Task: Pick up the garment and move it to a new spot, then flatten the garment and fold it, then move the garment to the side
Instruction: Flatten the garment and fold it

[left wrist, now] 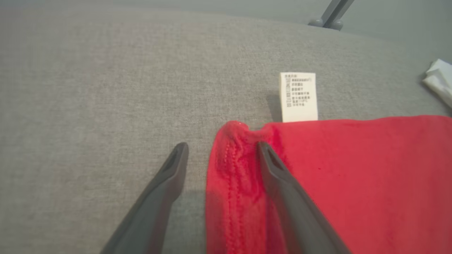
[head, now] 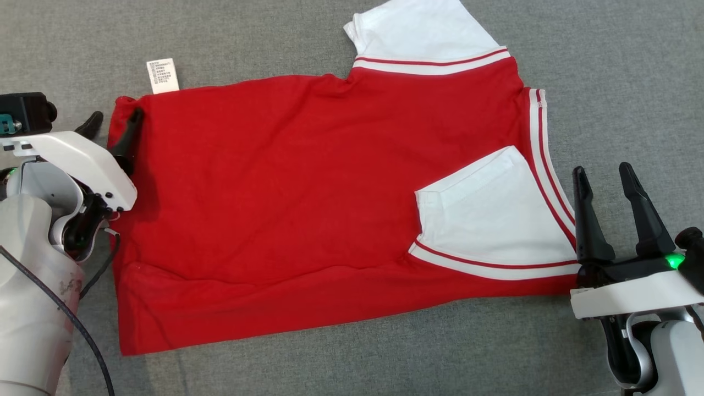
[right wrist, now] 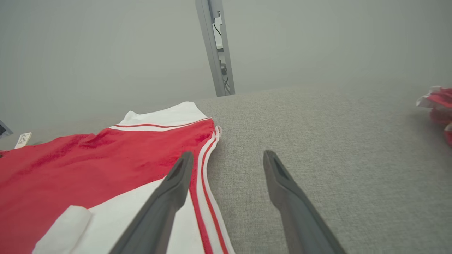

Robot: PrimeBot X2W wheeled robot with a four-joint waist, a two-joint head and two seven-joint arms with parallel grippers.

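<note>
Nearest, at the right gripper [head: 602, 169]: fully open, empty, one finger over the striped edge of the shirt [head: 286, 181], spread flat on the grey table [head: 605, 66]; may close beside that edge and miss it. Further, at the left gripper [head: 115, 116]: also fully open, empty, astride the bunched hem corner; could pinch one layer only, then drag and wrinkle. Farthest, by the label [head: 163, 76]: could catch it too
</note>
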